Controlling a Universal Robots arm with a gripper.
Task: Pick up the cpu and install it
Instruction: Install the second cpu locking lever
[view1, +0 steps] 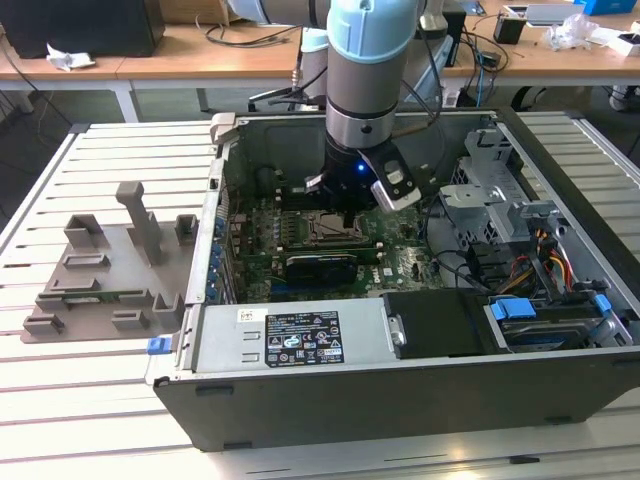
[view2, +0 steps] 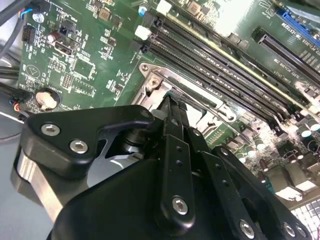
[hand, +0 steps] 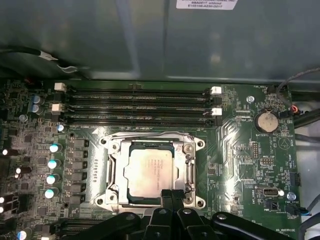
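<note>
Slatted pale metal counter (view1: 110, 400) carries an open dark grey computer case (view1: 400, 400), with a grey plastic fixture tray of upright blocks (view1: 105, 270) sitting just beside the case toward the exterior view's left. Behind it runs a wooden desk with cables on it (view1: 200, 50). The silver and light blue robot arm (view1: 370, 60) reaches straight down into the case, and its black gripper (hand: 172, 195) hangs right over the green motherboard (hand: 240, 165), near the edge of the metal socket frame (hand: 192, 165). The cpu, a small flat square chip with a shiny silver top (hand: 152, 172), is lying flat inside that frame, so it's already seated in the socket and nothing is pinching it. The jaws look pressed together, two black fingers (view2: 172, 125) meeting at a narrow tip just above the frame's edge in both wrist views. Four long black memory slots (hand: 140, 105) run alongside the socket, and a round silver coin battery (hand: 265, 120) sits near the board's corner.
</note>
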